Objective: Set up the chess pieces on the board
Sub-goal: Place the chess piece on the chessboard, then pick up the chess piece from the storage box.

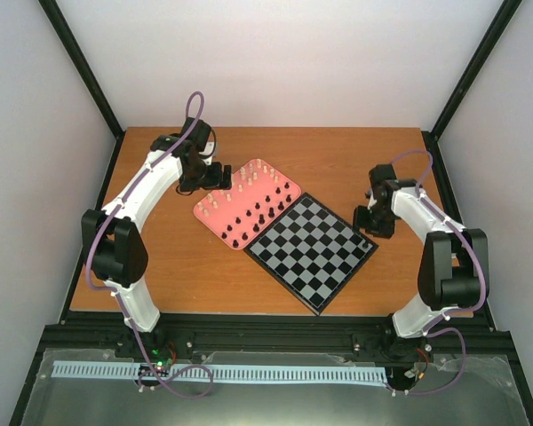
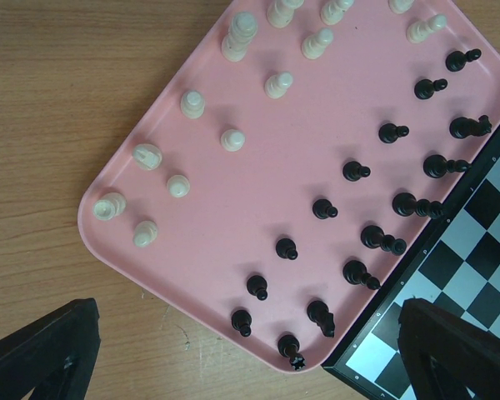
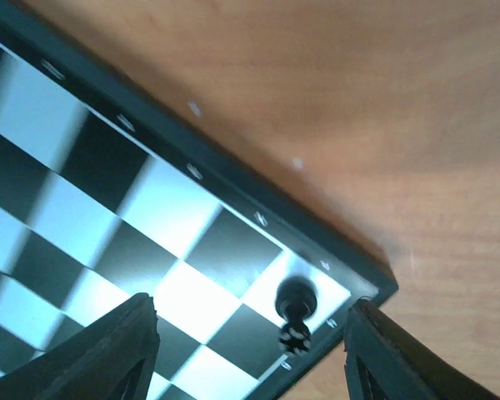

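Right gripper (image 3: 252, 342) stands spread, empty, either side of one black piece (image 3: 296, 300) upright on the board (image 3: 83, 158) corner square. I see the left gripper (image 2: 246, 333) spread above the pink tray (image 2: 267, 192) carrying the other chess pieces (image 2: 323, 208).

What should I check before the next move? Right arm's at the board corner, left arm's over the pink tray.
1. Right gripper clear of the black piece: ok. Jaws open, fingers either side, not touching.
2. That piece seated on a corner square of the board: ok, looks upright.
3. Left gripper empty: ok, open above the pink tray.
4. Tray pieces graspable: ok. The black pieces and cream pieces stand apart, none plainly toppled.
5. Board edge against the tray: cannot tell whether they touch or overlap.
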Action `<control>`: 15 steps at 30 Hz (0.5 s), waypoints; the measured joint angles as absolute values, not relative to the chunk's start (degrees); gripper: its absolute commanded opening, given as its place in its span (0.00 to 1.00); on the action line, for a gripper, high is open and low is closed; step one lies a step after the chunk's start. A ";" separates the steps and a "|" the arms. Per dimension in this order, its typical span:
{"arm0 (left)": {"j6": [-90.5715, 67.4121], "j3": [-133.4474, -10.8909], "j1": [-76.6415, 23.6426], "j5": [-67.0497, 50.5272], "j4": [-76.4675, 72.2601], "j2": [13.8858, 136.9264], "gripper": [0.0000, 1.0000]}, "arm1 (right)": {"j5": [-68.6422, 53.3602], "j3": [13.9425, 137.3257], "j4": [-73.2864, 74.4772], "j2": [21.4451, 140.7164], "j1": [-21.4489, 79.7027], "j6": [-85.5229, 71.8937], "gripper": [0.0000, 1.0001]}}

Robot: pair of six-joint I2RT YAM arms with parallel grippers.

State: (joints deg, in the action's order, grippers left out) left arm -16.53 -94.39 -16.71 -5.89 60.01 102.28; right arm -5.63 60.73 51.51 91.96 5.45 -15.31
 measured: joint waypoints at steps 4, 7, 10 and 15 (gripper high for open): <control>-16.56 -94.39 -16.71 -5.89 60.01 102.28 1.00 | -6.61 68.75 52.97 92.12 6.00 -15.09 0.62; -16.56 -94.39 -16.71 -5.87 60.01 102.28 1.00 | -7.88 76.79 53.36 94.13 7.99 -14.72 0.60; -16.56 -94.39 -16.71 -5.85 60.05 102.28 1.00 | -9.04 83.99 53.21 98.76 11.44 -14.41 0.59; -16.56 -94.39 -16.71 -5.82 60.10 102.28 1.00 | -10.57 95.07 52.75 110.19 17.98 -14.35 0.55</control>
State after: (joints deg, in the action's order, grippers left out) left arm -16.56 -94.39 -16.71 -5.82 60.10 102.28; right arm -10.57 95.07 52.75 110.19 17.98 -14.35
